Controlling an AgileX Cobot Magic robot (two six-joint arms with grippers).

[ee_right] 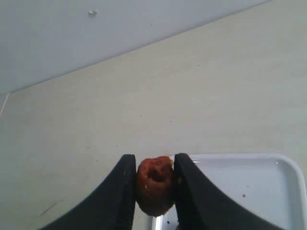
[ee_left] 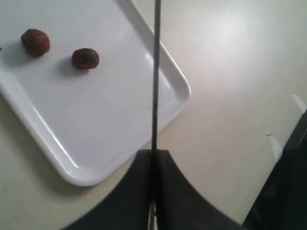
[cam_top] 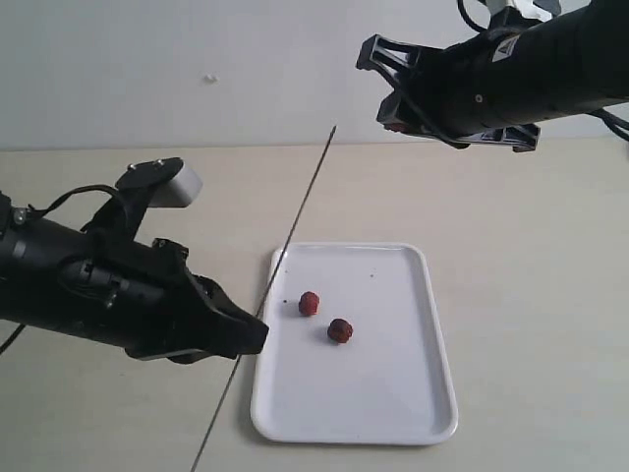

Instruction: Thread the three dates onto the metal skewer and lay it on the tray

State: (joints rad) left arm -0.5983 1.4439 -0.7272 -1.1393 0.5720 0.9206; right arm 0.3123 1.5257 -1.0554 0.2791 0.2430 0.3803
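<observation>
Exterior view: my left gripper [cam_top: 248, 337] is clamped tight on the skewer [cam_top: 295, 221], which slants up across the tray [cam_top: 393, 413] edge. The two dates [cam_top: 310, 303] [cam_top: 340, 330] lie near each other on the tray. My right gripper [cam_top: 381, 90] hangs high, clear of the tray.

Left wrist view: the fingers [ee_left: 136, 191] pinch the skewer [ee_left: 155, 72] over a tray [ee_left: 96, 120] corner.

Right wrist view: the fingers [ee_right: 123, 191] squeeze the third date [ee_right: 154, 184] above the tray [ee_right: 268, 191] corner.

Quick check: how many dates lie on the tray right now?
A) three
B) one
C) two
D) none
C: two dates lie on the tray, while the third date is clamped in the right gripper.
</observation>
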